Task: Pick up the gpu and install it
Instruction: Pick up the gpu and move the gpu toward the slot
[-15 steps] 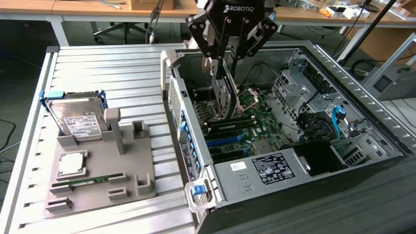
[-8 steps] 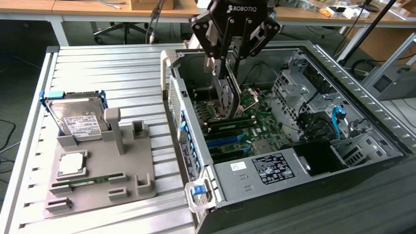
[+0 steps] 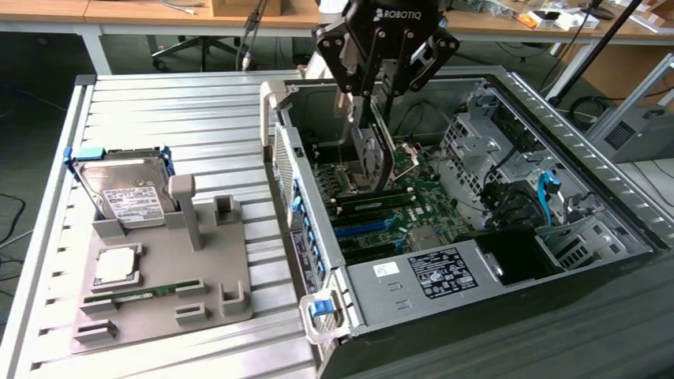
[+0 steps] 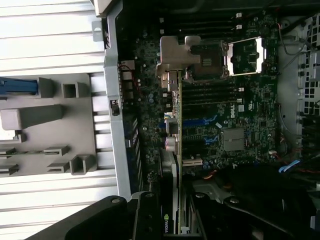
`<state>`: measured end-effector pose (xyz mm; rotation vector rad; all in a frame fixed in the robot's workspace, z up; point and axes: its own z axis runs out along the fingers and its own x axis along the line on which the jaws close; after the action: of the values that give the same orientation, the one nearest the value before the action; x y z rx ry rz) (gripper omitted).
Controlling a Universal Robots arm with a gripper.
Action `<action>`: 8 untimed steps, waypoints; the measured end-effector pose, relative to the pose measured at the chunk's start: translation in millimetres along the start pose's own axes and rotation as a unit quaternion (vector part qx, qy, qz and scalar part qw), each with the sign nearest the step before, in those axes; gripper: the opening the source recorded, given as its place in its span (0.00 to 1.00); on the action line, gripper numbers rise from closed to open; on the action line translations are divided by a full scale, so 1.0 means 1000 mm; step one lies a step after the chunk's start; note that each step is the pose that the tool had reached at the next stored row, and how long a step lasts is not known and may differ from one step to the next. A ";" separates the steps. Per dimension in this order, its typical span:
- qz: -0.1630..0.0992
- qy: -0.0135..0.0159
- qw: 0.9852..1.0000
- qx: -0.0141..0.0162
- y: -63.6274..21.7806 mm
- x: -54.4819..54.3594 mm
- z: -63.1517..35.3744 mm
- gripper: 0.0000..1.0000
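The gpu [image 3: 371, 158] is held inside the open computer case [image 3: 548, 106], clamped between the fingers of the end effector [image 3: 371, 106], which is lowered in through the case's open upper side. The case is laid on its side on the desk [image 3: 169, 110], so the motherboard [image 3: 432, 201] faces upward and can be reached from above.

The card is carried on edge and gripped by its upper part. This grip appears chosen to leave the lower edge free for the board. From the exterior view, the card's lower end is seen at or just above the motherboard near the middle of the case; whether it is touching cannot be told.

In the wrist view the gpu [image 4: 179, 130] is seen edge-on as a thin line running out from the end effector [image 4: 177, 222]. Its silver bracket [image 4: 170, 52] lies at the far end, beside the processor socket [image 4: 210, 60]. A blue slot [image 4: 200, 122] lies under the line of the card, but whether the card is lined up with any slot cannot be judged.

Outside the case, beside its perforated wall, a grey fixture [image 3: 211, 284] is set on the desk. A hard drive [image 3: 126, 193] is propped upright in it and a memory stick [image 3: 147, 294] stands on its long edge, each evidently placed for an easy grasp.
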<state>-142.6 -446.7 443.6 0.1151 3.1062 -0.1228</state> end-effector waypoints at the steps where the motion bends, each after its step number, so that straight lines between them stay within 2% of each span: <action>1: 0.000 0.000 1.000 0.000 0.0001 -0.001 0.0000 0.27; 5: 0.000 0.000 1.000 0.001 0.0005 -0.006 0.0002 0.27; 8: 0.000 0.000 1.000 0.003 0.0007 -0.009 0.0006 0.27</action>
<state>-133.1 -446.7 443.3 0.1150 3.1056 -0.1308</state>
